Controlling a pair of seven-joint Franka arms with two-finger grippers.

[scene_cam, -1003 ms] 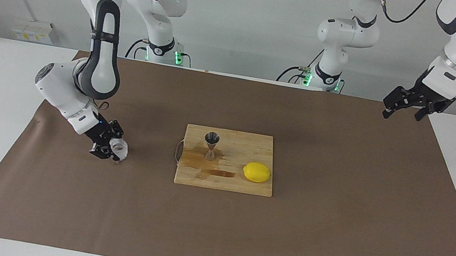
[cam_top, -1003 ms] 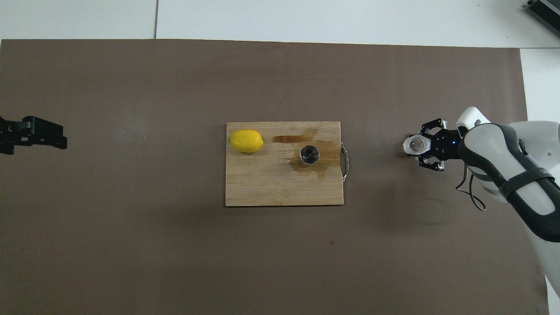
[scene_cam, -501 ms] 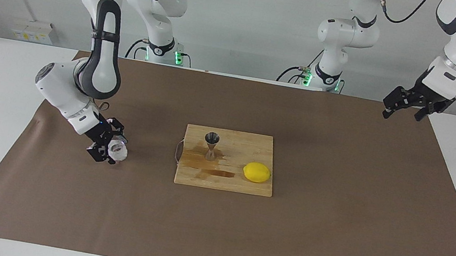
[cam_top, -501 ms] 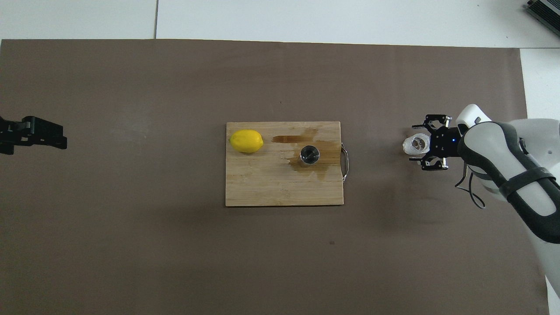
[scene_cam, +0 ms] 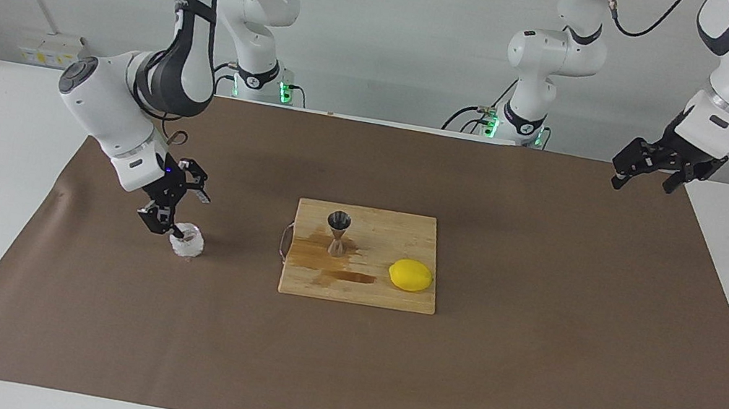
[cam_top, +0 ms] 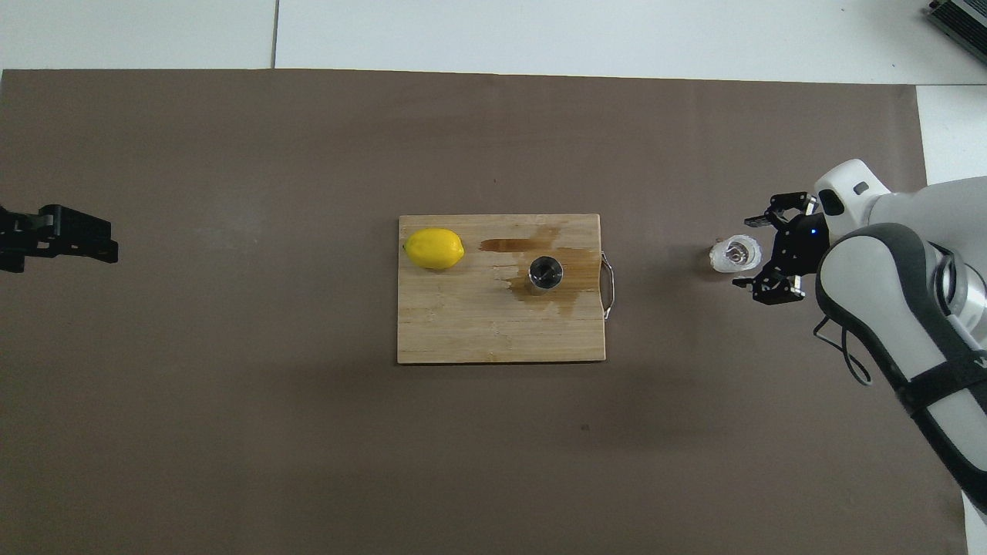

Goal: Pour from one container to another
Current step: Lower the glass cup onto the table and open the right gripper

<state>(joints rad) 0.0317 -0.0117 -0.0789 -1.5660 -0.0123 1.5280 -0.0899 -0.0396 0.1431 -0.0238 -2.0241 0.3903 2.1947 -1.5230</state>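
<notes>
Glass cup [scene_cam: 187, 241] stands upright on our brown mat [scene_cam: 339, 361] toward the right arm's end, our spread right gripper [scene_cam: 176, 207] just beside it, the steel jigger [scene_cam: 337, 232] on the stained wooden board [scene_cam: 358, 291], our spread left gripper [scene_cam: 650, 167] waiting over the mat's edge.

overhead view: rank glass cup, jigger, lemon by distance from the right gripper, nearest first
From the right gripper, jaws open:
1. Glass cup: on the brown mat, right beside the gripper, toward the right arm's end of the table.
2. Jigger: upright on the cutting board, near its handle end.
3. Lemon: on the board's end toward the left arm.
</notes>
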